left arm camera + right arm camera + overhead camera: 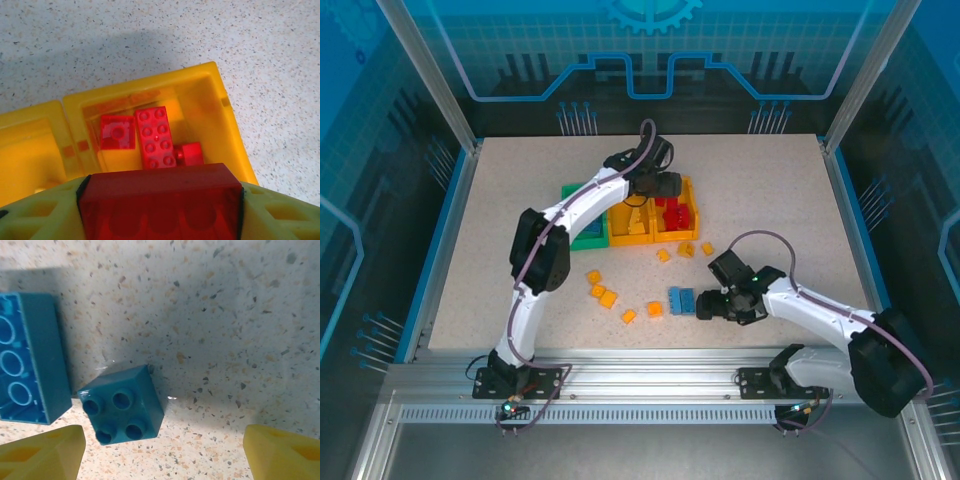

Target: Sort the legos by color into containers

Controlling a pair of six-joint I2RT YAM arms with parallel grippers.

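My left gripper (161,192) is shut on a red lego (160,215), held just above the right-hand yellow container (230,130). That container has three red legos (156,137) lying in it. From above, the left gripper (665,187) hangs over the row of containers: green (582,232), middle yellow (630,228), right yellow (692,215). My right gripper (165,455) is open and low over the table. A small blue lego (122,412) lies studs up between the fingers (45,455), nearer the left one. A longer blue lego (27,357) lies beside it.
Several yellow-orange legos (608,298) lie loose on the speckled table, some in front of the containers (686,249) and some nearer the left arm. The blue legos (682,300) sit just left of the right gripper (707,306). Metal frame posts (430,80) border the table.
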